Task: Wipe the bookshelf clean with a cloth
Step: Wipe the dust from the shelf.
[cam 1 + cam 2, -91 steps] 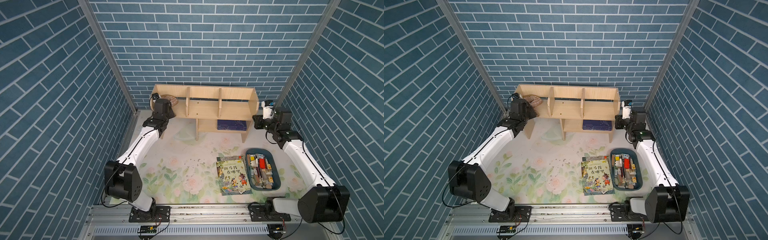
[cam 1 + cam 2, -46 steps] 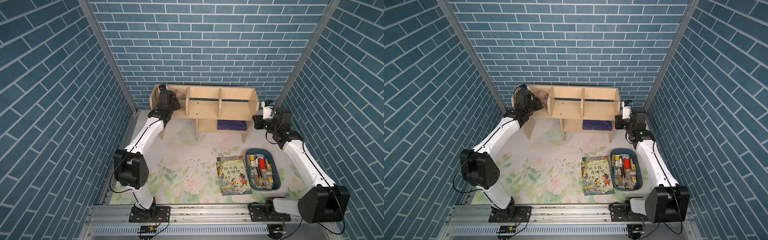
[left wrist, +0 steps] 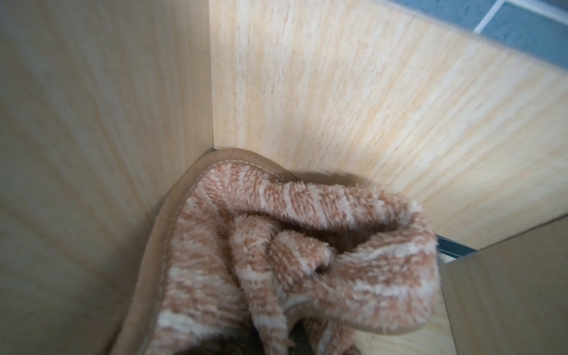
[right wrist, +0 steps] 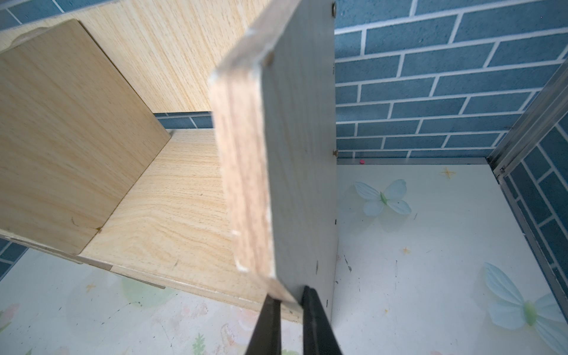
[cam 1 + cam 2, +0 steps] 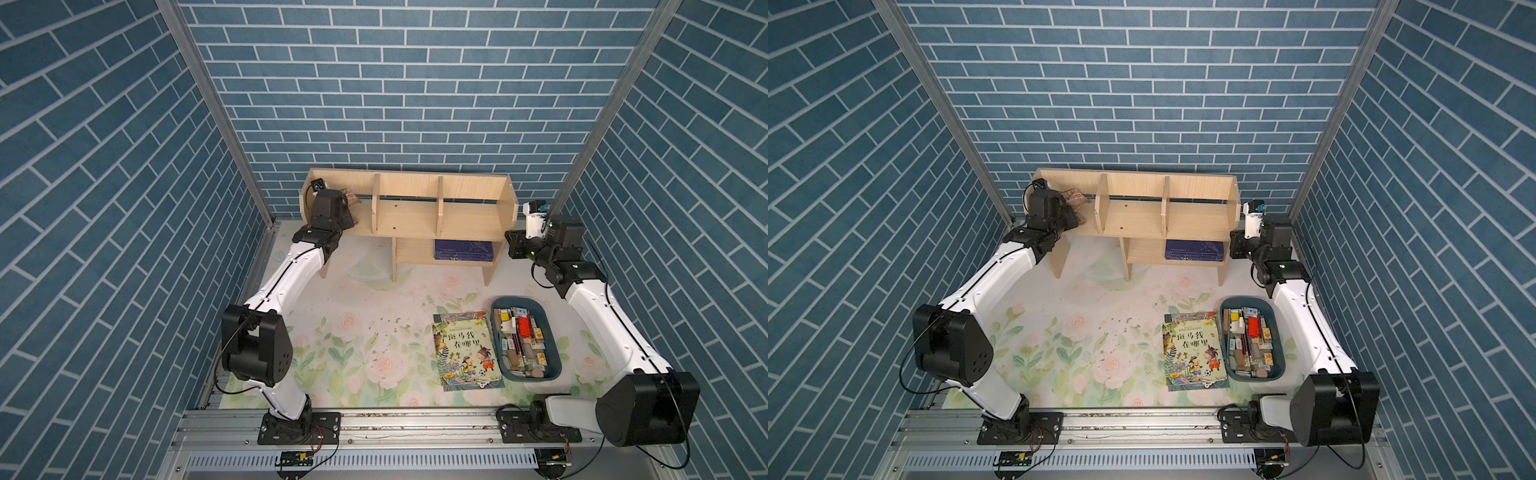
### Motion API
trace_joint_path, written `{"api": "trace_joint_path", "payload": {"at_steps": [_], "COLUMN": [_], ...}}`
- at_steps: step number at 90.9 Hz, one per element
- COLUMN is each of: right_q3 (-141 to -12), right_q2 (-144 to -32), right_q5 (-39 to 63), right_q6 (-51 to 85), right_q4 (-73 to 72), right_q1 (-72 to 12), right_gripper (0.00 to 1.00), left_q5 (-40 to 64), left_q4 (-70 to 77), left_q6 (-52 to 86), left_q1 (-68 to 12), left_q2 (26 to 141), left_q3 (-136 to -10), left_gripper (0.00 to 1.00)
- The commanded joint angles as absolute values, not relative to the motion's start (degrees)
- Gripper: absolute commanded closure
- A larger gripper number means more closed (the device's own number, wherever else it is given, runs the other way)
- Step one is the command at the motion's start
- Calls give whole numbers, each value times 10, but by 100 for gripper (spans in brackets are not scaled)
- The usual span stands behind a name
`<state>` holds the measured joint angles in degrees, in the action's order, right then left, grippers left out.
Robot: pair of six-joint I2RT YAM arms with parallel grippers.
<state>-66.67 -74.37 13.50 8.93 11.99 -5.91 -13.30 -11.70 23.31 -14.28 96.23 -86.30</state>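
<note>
- Both top views: bookshelf (image 5: 409, 218) stands at back of desk (image 5: 357, 303), close to brick wall (image 5: 395, 104). It has a wide upper tier w/ two upright dividers and a smaller lower shelf under its right part.
- L arm (image 5: 291, 270) reaches into leftmost bay of upper tier. The cloth (image 5: 352, 198) shows as a tan striped bunch just past the wrist, toward that bay's back panel. L pincer (image 5: 347, 209) is mostly hidden by its own wrist here.
- R arm (image 5: 602, 324) is at the shelf's right end. R pincer (image 5: 511, 244) meets the end panel's front edge, low down.
- On the lower shelf lies a dark blue book (image 5: 463, 249), flat. A picture book (image 5: 465, 353) lies face up on desk, front right, just beside a blue bin (image 5: 515, 299) packed w/ small items. Some dark specks (image 5: 388, 332) are scattered on desk left of the picture book.
- L wrist view: cloth (image 3: 276, 246) fills the lower half, crumpled & fluffy. Its stitched hem is pushed into the corner where side panel meets back panel. Fingers are buried under fabric, not seen. L pincer is closed and the cloth bunches up out of it, so it is gripping the cloth. Can't tell if fabric touches the bay floor.
- R wrist view: two black fingers (image 4: 319, 322) pinch the bottom front corner of the end panel, one on each side, so R pincer (image 4: 290, 310) is clamped on the bookshelf (image 4: 172, 190). Left of the panel is the rightmost bay, bare wood. Right of it are desk w/ butterfly print and brick wall.
</note>
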Motion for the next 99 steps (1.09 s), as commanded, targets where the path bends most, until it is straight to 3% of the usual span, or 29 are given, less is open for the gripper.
{"api": "trace_joint_path", "payload": {"at_steps": [1, 39, 47, 60, 74, 85, 99], "right_q3": [-664, -690, -701, -716, -710, -703, -706], "right_q2": [-715, -703, -698, -705, -702, -701, -711], "right_q5": [129, 110, 102, 90, 87, 84, 75], "right_q6": [148, 149, 151, 150, 156, 162, 163], "right_q4": [91, 119, 125, 139, 135, 129, 134], "right_q1": [-43, -45, -47, -48, -54, -58, -61], "right_gripper": [100, 100, 74, 47, 46, 46, 44], "left_q5": [-114, -201, -209, -179, -89, -34, -39], "left_q4": [-119, -134, -140, -127, -63, -76, -68], "left_q6": [220, 202, 202, 204, 177, 183, 182], "left_q1": [-171, -171, -171, -183, -254, -313, -360], "left_q2": [964, 879, 851, 801, 761, 800, 866], "left_q3": [-857, -869, -865, -850, -844, -900, -930], "left_gripper": [100, 100, 100, 100, 100, 100, 100]}}
